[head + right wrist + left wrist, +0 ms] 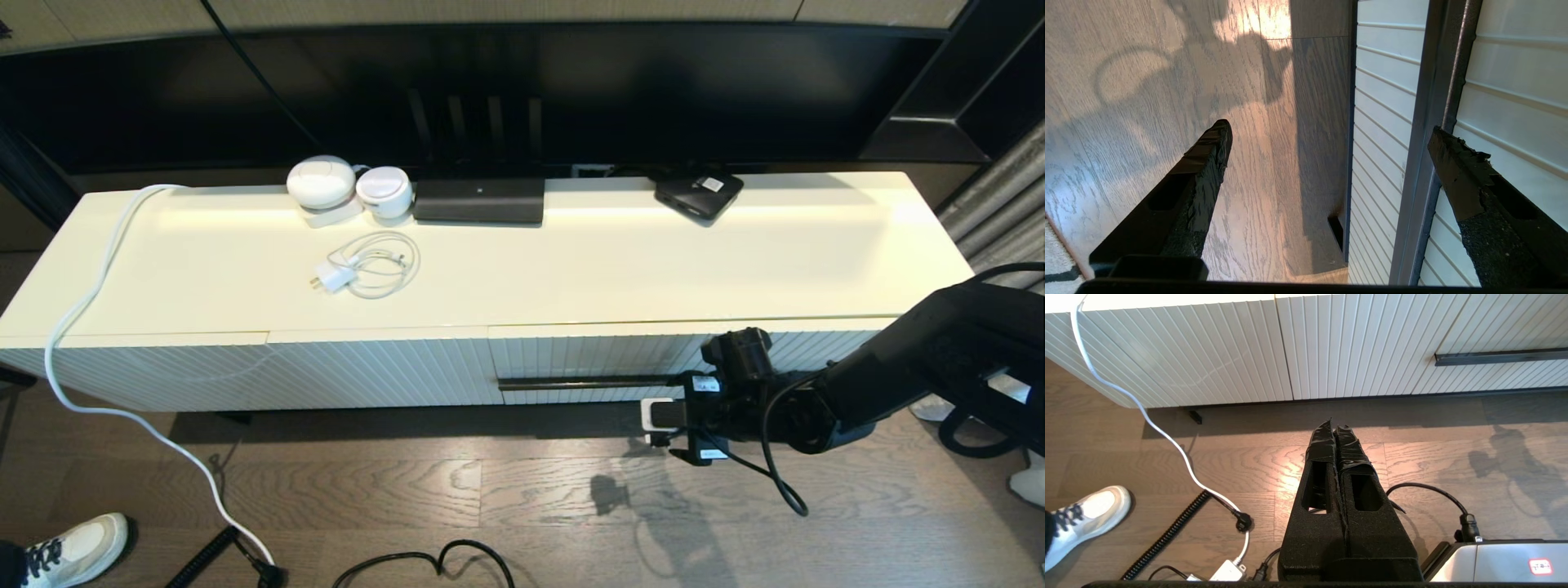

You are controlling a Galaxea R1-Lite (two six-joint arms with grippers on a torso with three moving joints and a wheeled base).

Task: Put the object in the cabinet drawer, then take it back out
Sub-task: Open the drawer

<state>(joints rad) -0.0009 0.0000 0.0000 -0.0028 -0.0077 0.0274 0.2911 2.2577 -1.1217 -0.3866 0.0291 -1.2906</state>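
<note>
The cabinet drawer (588, 355) is closed, its fluted cream front flush with the cabinet. Its thin dark bar handle (580, 382) runs along the lower front. My right gripper (665, 404) is at the right end of that handle, open. In the right wrist view the handle (1433, 102) passes between the two spread fingers of the right gripper (1331, 130), close to one fingertip (1453, 171). My left gripper (1334, 426) is shut on nothing, high over the wooden floor in front of the cabinet. The black umbrella is out of view.
On the cabinet top sit two white round devices (322, 181), a coiled white charger cable (367, 265), a long black device (478, 200) and a flat black box (698, 193). A white cord (90, 302) trails to the floor. A shoe (69, 549) stands at front left.
</note>
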